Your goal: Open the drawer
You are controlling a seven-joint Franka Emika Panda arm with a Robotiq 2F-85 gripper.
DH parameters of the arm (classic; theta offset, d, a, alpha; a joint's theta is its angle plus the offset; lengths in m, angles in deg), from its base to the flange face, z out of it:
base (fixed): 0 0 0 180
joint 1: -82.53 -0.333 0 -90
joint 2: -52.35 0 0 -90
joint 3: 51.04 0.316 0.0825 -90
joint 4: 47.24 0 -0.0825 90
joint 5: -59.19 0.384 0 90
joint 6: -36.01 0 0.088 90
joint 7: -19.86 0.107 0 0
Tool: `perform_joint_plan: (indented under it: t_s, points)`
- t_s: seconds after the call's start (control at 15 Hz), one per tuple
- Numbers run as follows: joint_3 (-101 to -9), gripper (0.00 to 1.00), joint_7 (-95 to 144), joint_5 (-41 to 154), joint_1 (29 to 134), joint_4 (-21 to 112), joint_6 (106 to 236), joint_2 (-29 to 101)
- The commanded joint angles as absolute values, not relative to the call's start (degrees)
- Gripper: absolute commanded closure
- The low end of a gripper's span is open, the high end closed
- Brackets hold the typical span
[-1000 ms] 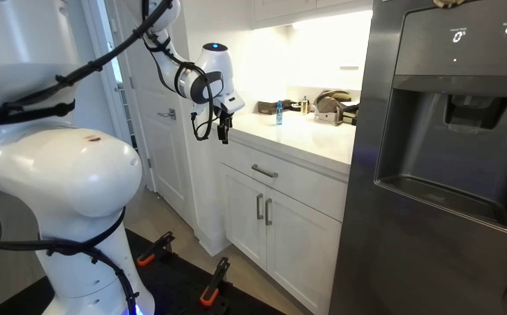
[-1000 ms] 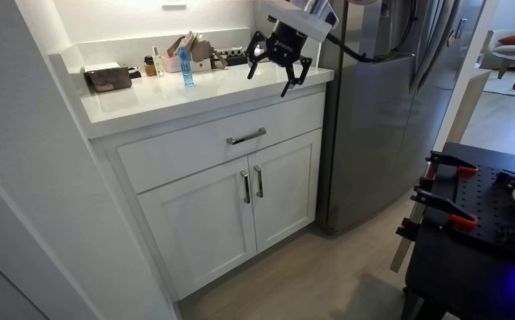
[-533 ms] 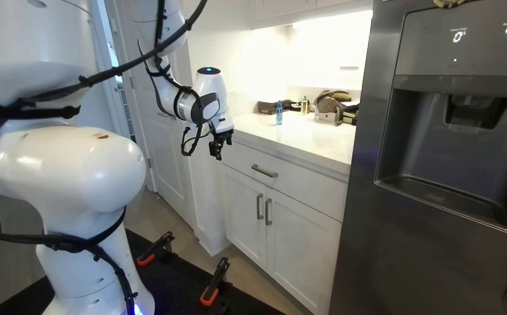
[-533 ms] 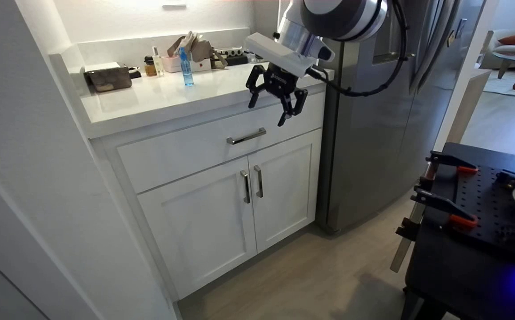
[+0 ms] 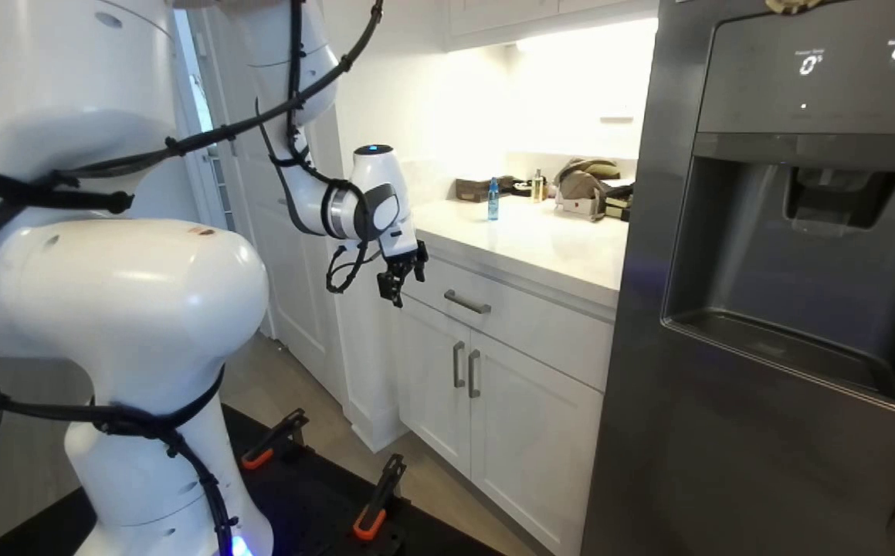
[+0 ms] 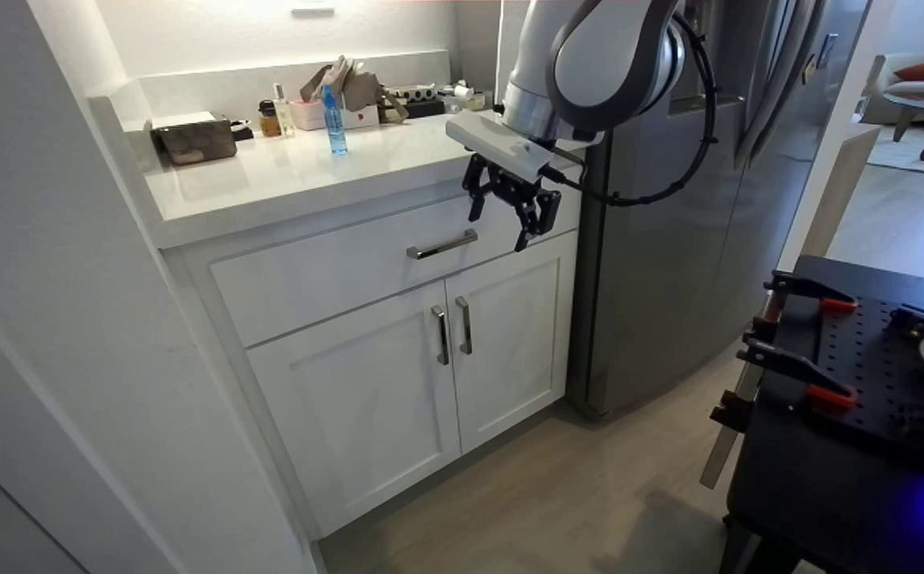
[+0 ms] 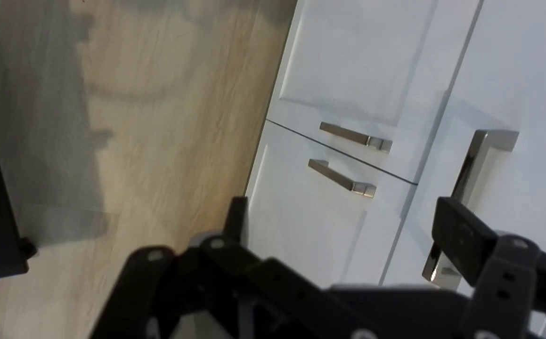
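Observation:
The drawer [image 6: 318, 275] is closed, its wide white front flush under the counter; it also shows in an exterior view [image 5: 540, 332] and the wrist view [image 7: 532, 188]. Its silver bar handle [image 6: 442, 245] runs horizontally; it also shows in an exterior view [image 5: 467, 302]. My gripper [image 6: 498, 229] is open and empty in front of the drawer, apart from the handle; it also shows in an exterior view [image 5: 407, 289]. In the wrist view, the open gripper [image 7: 342, 207] has its right finger [image 7: 463, 235] covering part of the handle [image 7: 466, 165]. The drawer's inside is hidden.
White cabinet doors [image 6: 358, 414] with vertical handles sit below the drawer. The counter [image 6: 286, 171] juts out above it, with a blue bottle [image 6: 334, 119] and bags. A dark fridge [image 6: 661, 263] stands beside the cabinet. A black table [image 6: 828, 478] with clamps carries the arm.
My gripper has moved down from counter height to the level of the drawer front, staying open. The drawer and its handle have not moved.

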State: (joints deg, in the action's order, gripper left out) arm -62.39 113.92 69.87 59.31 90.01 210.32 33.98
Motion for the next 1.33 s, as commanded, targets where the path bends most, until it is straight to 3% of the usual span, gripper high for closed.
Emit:
perform_joint_plan:
  t_s: [0.0,0.53,1.27]
  points:
    - [-68.45,0.00,118.69,67.80,55.00,86.73,210.77,29.95]
    - [-73.03,0.00,119.82,67.64,54.06,76.40,209.88,20.97]
    - [-72.73,0.00,119.85,69.11,53.73,63.66,208.15,9.68]
